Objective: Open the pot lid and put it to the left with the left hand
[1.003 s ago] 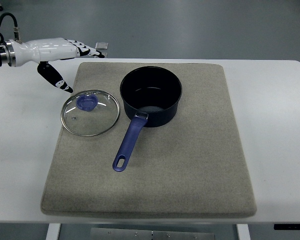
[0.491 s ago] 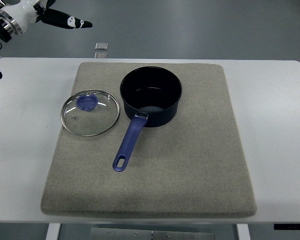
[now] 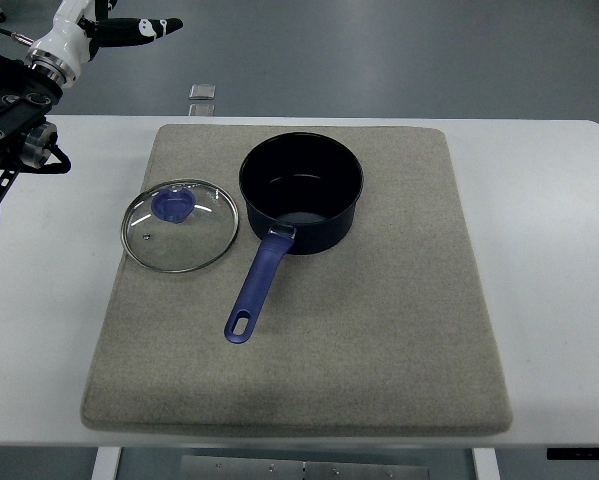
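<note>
- One dark pot (image 3: 301, 190) sits open on the grey mat (image 3: 379, 340), and its blue handle (image 3: 257, 288) points to about 7 o'clock.
- The glass lid (image 3: 180, 226) lies flat on the mat at 9 o'clock from the pot, just beside it.
- The left hand (image 3: 97, 22) is up at 11 o'clock, far from the lid, with dark fingers (image 3: 144, 27) stretched out and holding nothing.

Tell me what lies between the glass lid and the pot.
Nothing: in the top view only a narrow strip of the grey mat separates the glass lid from the pot; they do not touch.
</note>
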Controlling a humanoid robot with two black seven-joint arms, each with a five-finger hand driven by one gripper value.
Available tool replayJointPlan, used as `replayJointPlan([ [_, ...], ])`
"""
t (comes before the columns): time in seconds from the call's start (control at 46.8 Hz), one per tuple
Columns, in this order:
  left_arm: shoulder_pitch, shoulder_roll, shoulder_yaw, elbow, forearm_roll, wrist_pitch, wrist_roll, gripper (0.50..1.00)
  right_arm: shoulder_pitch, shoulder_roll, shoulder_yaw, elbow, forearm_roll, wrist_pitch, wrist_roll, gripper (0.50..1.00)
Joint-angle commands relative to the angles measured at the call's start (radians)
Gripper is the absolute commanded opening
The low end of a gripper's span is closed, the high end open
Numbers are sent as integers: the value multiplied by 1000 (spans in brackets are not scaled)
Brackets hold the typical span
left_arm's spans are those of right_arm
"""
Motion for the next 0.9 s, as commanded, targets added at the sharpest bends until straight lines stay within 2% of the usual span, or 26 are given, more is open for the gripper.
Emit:
replayJointPlan([
  [0.0, 27, -37, -23, 17, -22, 5, 0, 936, 0, 0, 0, 0, 1, 0, 1, 917],
  [0.213, 66, -125, -37, 102, -115, 4, 5, 900, 0, 0, 0, 0, 0, 0, -1, 917],
  [0.512, 87, -151, -40, 132, -161, 2, 0, 864, 0, 0, 0, 0, 0, 0, 1, 917],
  [0.875, 81, -148, -141, 132, -162, -4, 0, 861, 0, 0, -1, 0, 0, 0, -1, 917],
])
